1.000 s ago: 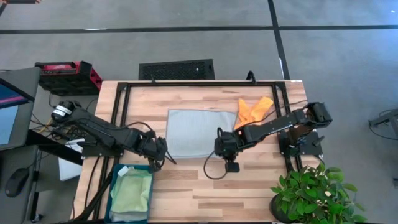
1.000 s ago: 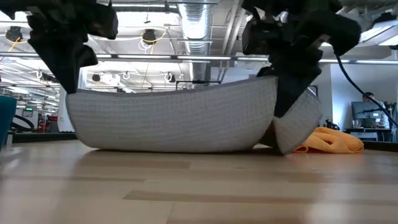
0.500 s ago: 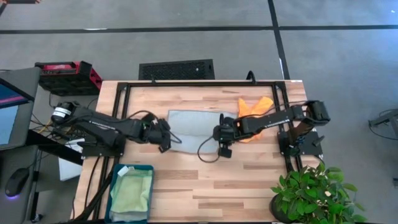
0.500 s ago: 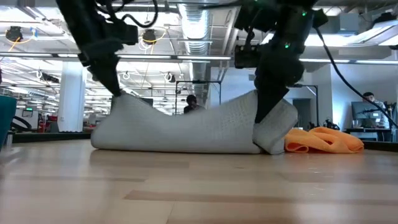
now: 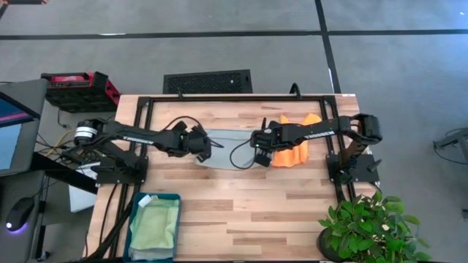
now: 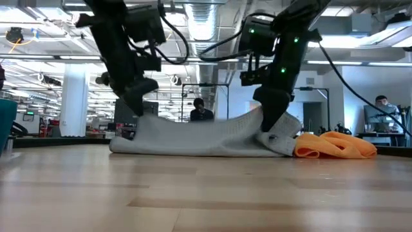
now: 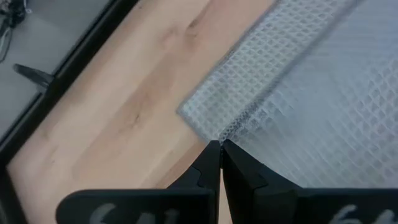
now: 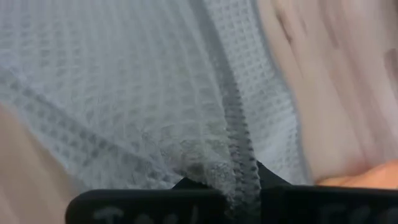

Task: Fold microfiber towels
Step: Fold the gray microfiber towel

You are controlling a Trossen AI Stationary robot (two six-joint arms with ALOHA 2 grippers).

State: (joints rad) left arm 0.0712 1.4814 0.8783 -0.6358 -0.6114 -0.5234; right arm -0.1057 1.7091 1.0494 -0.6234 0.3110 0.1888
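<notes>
A pale grey-blue waffle towel (image 5: 228, 145) lies folded over itself on the table's far middle; it also shows in the low view (image 6: 199, 136). My left gripper (image 5: 205, 150) is shut on its left end and my right gripper (image 5: 258, 153) on its right end, both low over the table. A bright orange towel (image 5: 294, 143) lies crumpled right of the grey one. A light green towel (image 5: 155, 228) lies in the teal bin (image 5: 134, 232). The second grey-blue towel shows in the bin too, at the green one's near end. My left gripper pinches the towel's carried corner (image 7: 219, 138) between its two fingers, slanting down from the left. That corner stands a little above the lower layer (image 6: 145, 117); the rest lies on the table. My right gripper pinches the towel's hemmed edge (image 8: 241, 167) at its right end between its two fingers, coming from above. The held end (image 6: 270, 124) is raised a little over the folded cloth, slack.
A black metal frame (image 5: 146, 102) runs round the table's far part. The teal bin stands at the near left edge, a potted plant (image 5: 362, 226) at the near right corner. Bare wood (image 5: 256, 212) lies on the near side.
Both grippers have gone toward the table's far edge and down, staying shut on the towel's near edge. That edge, held high and taut before, has been carried over the far part, so the towel now lies folded over and low.
</notes>
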